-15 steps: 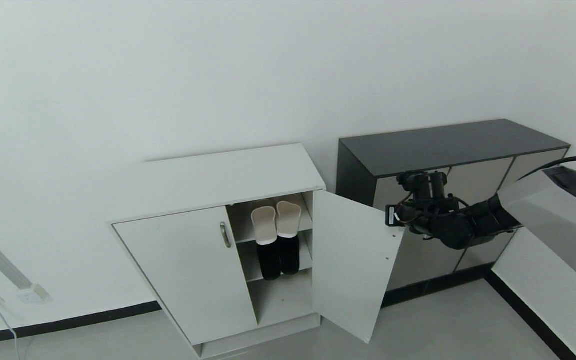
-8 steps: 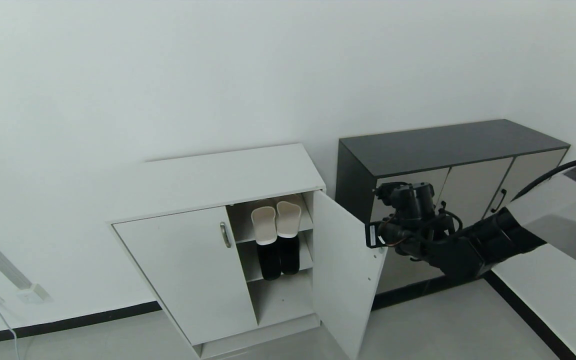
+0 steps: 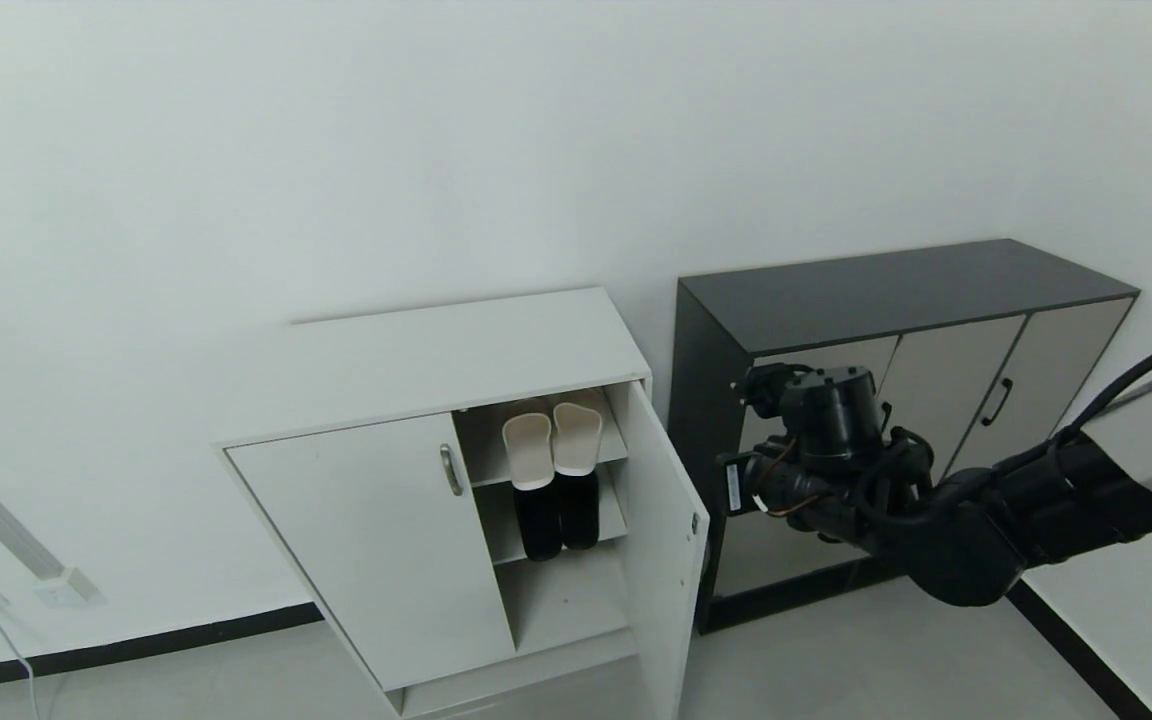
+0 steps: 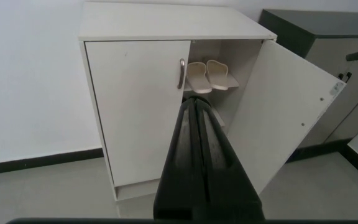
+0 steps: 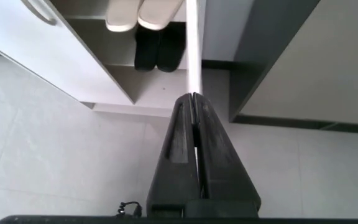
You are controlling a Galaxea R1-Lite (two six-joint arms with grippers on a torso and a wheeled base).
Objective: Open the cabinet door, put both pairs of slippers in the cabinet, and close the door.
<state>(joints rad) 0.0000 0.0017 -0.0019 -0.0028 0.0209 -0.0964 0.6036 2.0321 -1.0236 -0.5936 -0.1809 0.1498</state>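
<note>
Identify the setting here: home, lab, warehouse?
Probably an entryway-style room, maybe a staged one: a white shoe cabinet with cream slippers and black slippers on its shelves, a dark sideboard beside it against a bare wall, and a grey tiled floor.

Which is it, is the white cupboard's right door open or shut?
Partly open. The right door stands swung out from the cabinet, and white slippers and black slippers show on shelves inside.

Both closed tight: left gripper [image 4: 194, 101], right gripper [image 5: 194, 97]
</note>
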